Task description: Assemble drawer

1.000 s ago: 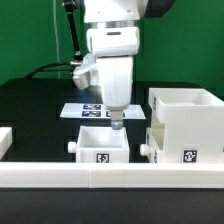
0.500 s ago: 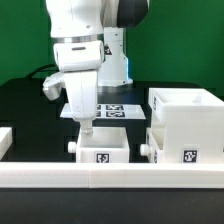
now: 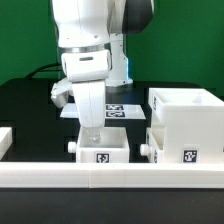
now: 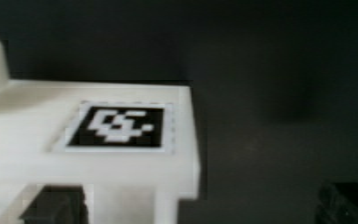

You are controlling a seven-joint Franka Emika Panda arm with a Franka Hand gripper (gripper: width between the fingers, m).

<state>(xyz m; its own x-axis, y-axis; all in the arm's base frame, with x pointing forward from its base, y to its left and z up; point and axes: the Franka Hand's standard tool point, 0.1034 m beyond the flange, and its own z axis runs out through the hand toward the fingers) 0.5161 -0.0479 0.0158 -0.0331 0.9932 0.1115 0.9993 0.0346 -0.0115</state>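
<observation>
Directly below the claw point(image 3: 91, 133) (fingers low) — a tray point(image 3: 100, 147).

White tray point(image 4: 87, 125) seen close and blurred, black-and-white square tag point(image 4: 121, 127) on its flat face, dark table point(image 4: 291, 80) behind, dark fingertips point(image 4: 48, 207) at the frame edge

1 housing point(image 3: 184, 125), 2 trays point(image 3: 101, 147) w/ knobs, 1 rail point(image 3: 110, 175), 1 marker board point(image 3: 112, 111), 1 gripper point(image 3: 91, 133), 1 white piece point(image 3: 5, 140) at left edge.
</observation>
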